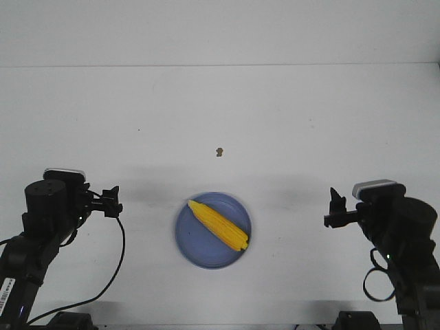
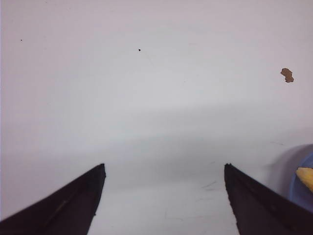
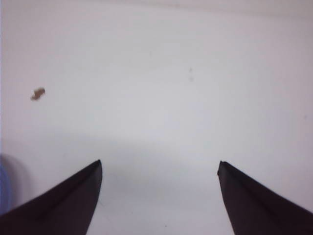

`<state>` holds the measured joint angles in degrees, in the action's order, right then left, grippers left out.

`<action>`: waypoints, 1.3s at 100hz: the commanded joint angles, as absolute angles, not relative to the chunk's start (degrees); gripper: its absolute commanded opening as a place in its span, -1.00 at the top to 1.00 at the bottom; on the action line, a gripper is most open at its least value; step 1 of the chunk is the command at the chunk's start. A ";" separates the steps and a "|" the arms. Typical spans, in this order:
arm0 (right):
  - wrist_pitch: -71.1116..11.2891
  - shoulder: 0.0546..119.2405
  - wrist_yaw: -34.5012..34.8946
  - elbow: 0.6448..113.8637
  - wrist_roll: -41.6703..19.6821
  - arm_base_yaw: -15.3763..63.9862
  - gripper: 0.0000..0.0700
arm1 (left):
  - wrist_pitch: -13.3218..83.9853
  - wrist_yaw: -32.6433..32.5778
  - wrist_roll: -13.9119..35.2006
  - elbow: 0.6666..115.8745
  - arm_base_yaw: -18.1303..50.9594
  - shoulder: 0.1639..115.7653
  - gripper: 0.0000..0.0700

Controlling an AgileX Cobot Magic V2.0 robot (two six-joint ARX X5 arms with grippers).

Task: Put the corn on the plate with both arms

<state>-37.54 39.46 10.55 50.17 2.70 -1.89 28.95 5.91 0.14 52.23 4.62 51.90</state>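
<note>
The yellow corn (image 1: pixel 218 225) lies diagonally on the periwinkle-blue plate (image 1: pixel 192 240) near the table's front middle. My left gripper (image 1: pixel 110 199) hangs to the left of the plate, apart from it, open and empty. My right gripper (image 1: pixel 335 207) hangs to the right of the plate, also open and empty. In the left wrist view only bare table shows between the fingertips (image 2: pixel 97 174), with the plate's edge (image 2: pixel 299 193) and a bit of the corn (image 2: pixel 306 176) at the side. The right wrist view shows its fingertips (image 3: pixel 95 169) over bare table and a sliver of the plate (image 3: pixel 4 188).
A small brown speck (image 1: pixel 218 151) lies on the white table beyond the plate; it also shows as the speck (image 2: pixel 287 75) in the left wrist view and the speck (image 3: pixel 37 93) in the right wrist view. The table's far edge (image 1: pixel 220 65) runs across the back.
</note>
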 commanded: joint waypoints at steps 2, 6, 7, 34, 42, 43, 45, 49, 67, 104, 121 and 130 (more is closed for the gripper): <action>-35.86 35.83 10.24 47.92 1.48 -1.89 -0.37 | 28.60 5.87 0.78 52.99 4.60 51.99 -0.43; -35.48 33.89 9.98 46.76 1.39 -1.89 -0.37 | 28.56 5.85 0.95 52.99 4.60 51.81 -0.43; -35.46 33.45 9.89 46.54 1.39 -1.89 -0.37 | 28.58 5.87 0.99 52.97 4.60 51.72 -0.43; -35.09 25.21 8.36 41.82 1.72 -1.89 -0.37 | 26.17 5.87 1.56 48.53 4.62 44.23 -0.42; -33.98 22.33 8.36 39.31 1.67 -1.89 -0.37 | 25.04 5.85 1.80 44.99 4.60 40.10 -0.41; -33.80 21.89 8.36 38.94 1.67 -1.89 -0.37 | 24.93 5.85 1.80 44.56 4.60 39.55 -0.40; -33.45 21.12 8.36 38.26 1.67 -1.89 -0.37 | 24.82 5.82 1.80 43.68 4.60 38.48 -0.40; -32.86 19.57 8.38 36.88 1.39 -1.89 -0.37 | 24.64 5.82 1.80 41.95 4.60 36.32 -0.39; -30.89 14.44 8.56 34.15 0.86 -1.89 -0.37 | 23.97 5.80 4.51 35.53 4.60 27.64 -0.36; -31.35 13.17 4.40 34.15 0.86 -1.89 1.00 | 23.62 5.80 4.97 34.70 4.62 23.42 0.90; -31.53 13.17 4.01 34.15 0.89 -1.89 1.00 | 23.49 5.82 4.49 34.70 4.62 23.42 0.98; -31.55 13.17 4.05 34.15 0.86 -1.89 1.00 | 23.49 5.82 4.58 34.72 4.62 23.42 0.97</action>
<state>-31.97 13.06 4.25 33.58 1.41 -1.89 24.03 5.91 4.62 34.33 4.62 23.38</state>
